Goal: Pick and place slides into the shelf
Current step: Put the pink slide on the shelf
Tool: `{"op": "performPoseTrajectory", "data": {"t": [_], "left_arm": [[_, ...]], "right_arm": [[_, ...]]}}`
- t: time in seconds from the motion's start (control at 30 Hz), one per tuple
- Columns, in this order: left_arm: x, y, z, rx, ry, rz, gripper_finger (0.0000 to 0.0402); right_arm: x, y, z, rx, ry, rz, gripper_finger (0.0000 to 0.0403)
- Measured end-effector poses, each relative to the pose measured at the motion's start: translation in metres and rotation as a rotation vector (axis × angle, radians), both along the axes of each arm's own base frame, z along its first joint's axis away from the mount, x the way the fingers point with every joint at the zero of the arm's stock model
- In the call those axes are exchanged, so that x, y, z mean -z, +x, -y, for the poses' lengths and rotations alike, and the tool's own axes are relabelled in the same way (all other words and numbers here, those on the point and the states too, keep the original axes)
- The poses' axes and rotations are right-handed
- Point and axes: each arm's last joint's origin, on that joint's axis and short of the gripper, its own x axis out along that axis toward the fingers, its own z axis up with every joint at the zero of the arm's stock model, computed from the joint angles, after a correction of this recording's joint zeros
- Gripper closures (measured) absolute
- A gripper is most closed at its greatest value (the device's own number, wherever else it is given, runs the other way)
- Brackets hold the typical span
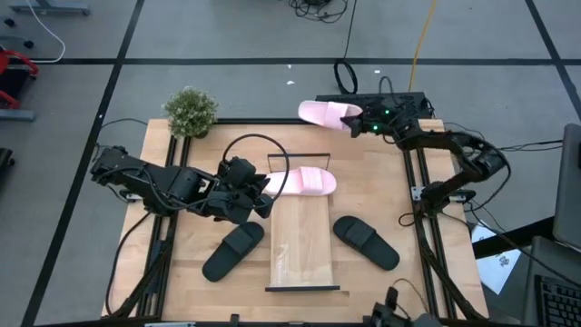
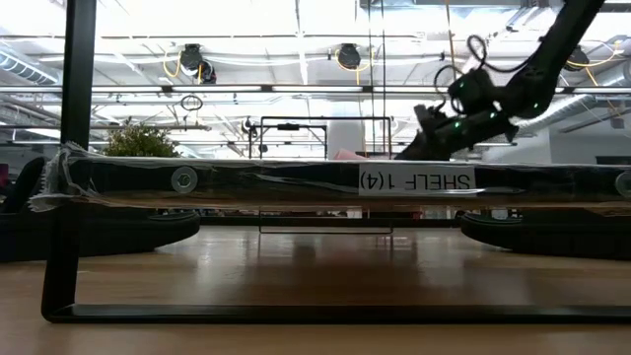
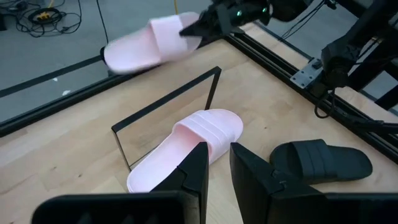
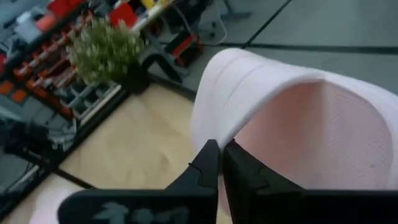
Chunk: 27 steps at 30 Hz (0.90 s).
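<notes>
Slides are lying apart: one pink slide (image 1: 305,182) is resting across the shelf (image 1: 302,238) by the left gripper (image 1: 260,193), whose narrowly parted jaws are hanging above its end. Right gripper (image 1: 356,123) is pinching the other pink slide (image 1: 325,113) shut-jawed, lifted over the table's far edge. Two black slides (image 1: 232,250) are flanking the shelf.

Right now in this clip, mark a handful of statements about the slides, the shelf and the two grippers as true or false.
1. The right gripper is shut on a pink slide at the table's far edge. True.
2. Both black slides lie on the shelf. False: one black slide lies to the shelf's left and the other black slide to its right, both on the tabletop.
3. A second pink slide lies at the shelf's far end. True.
4. The left gripper holds a black slide. False: it sits at that second pink slide's end.
5. The potted plant stands on the shelf. False: it stands at the table's far left corner.
</notes>
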Motion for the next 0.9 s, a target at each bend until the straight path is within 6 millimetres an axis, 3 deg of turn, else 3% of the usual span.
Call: {"op": "performPoseTrajectory", "data": {"t": [0.47,0.9], "left_arm": [[0.0,0.0,0.0,0.0,0.008,-0.001,0.0339],[0.0,0.0,-0.001,-0.005,0.009,0.0,0.0339]], "right_arm": [[-0.078,-0.027,-0.037,-0.07,-0.054,0.209,0.0403],[-0.142,-0.043,-0.111,-0.366,0.063,0.499,0.0403]]}}
